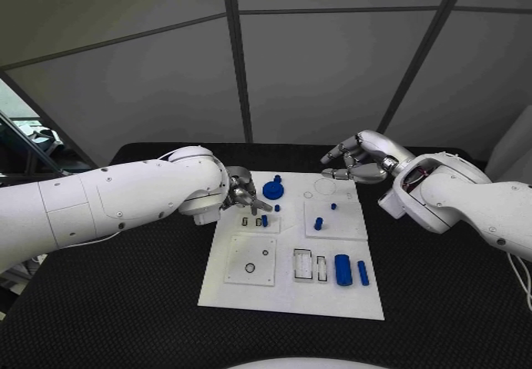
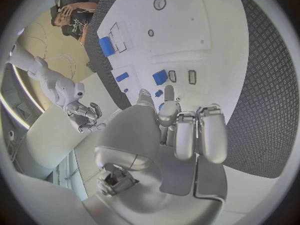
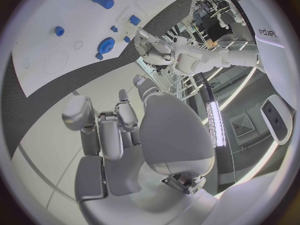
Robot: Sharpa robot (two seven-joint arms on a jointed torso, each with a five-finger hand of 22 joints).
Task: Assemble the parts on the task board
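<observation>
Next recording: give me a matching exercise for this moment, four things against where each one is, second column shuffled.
Things:
1. gear
2. big cylinder
3. left robot hand
4. right robot hand

Places:
A. lying on the board's near right part, beside a thinner rod
B. raised beyond the board's far right corner, holding nothing
C. on the board's far left part
D. low over the board's left edge, just left of the gear

Pairs: 1-C, 2-A, 3-D, 4-B

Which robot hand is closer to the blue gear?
Left. The left hand hovers right beside the blue gear; the right hand hangs apart past the board's far right corner.
</observation>
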